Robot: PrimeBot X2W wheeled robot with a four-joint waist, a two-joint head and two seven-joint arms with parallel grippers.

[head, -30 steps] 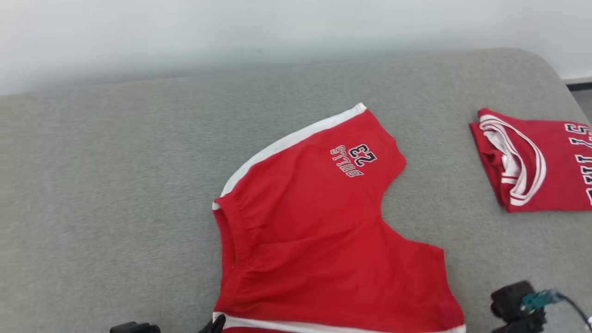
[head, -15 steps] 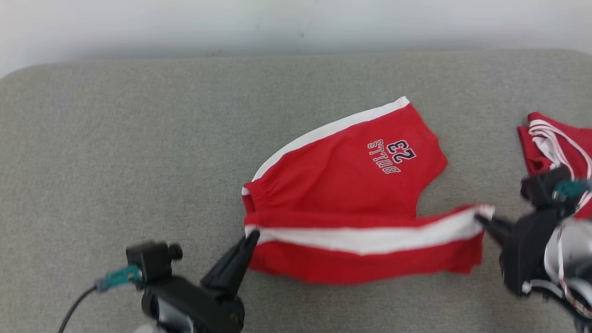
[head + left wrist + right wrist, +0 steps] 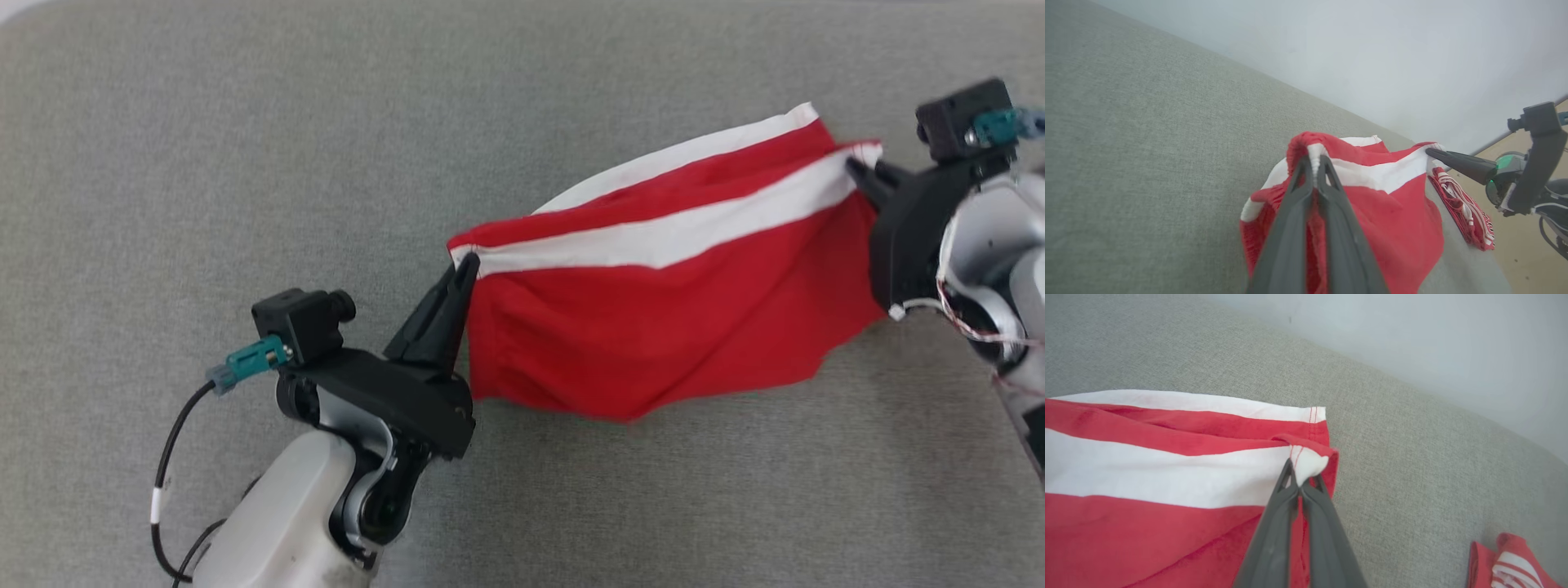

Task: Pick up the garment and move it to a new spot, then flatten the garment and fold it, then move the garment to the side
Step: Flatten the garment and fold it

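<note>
While the red shorts (image 3: 669, 327) are being folded: they are hanging between the two grippers near the middle of the grey counter (image 3: 163, 163). The held edge is lifting up, and the far edge seems to be lying on the counter.
Left gripper (image 3: 466, 263): its fingers are pinching tight together on the waist end of a white stripe (image 3: 653, 237). In the left wrist view the cloth is bunching up over the tips.
Right gripper (image 3: 854, 168): its fingers are squeezing together on the leg end of the same stripe. In the right wrist view a bit of white corner is poking out past the tips.
Far stripe (image 3: 694, 151): it is running just beside the held stripe, so the two sides are nearly lining up.
Done so far, I am guessing: the shorts are looking picked up and spread out, and the first fold is looking about halfway over.
Left to do, I am guessing: the held edge is waiting to be laid down and let go. After that come more folding, if needed, and moving the shorts to the side.
Folded red and white top (image 3: 1461, 212): it is lying near the counter's edge on the right gripper's side.
Writing: no words, numbers or brand marks are showing clearly enough to read.
</note>
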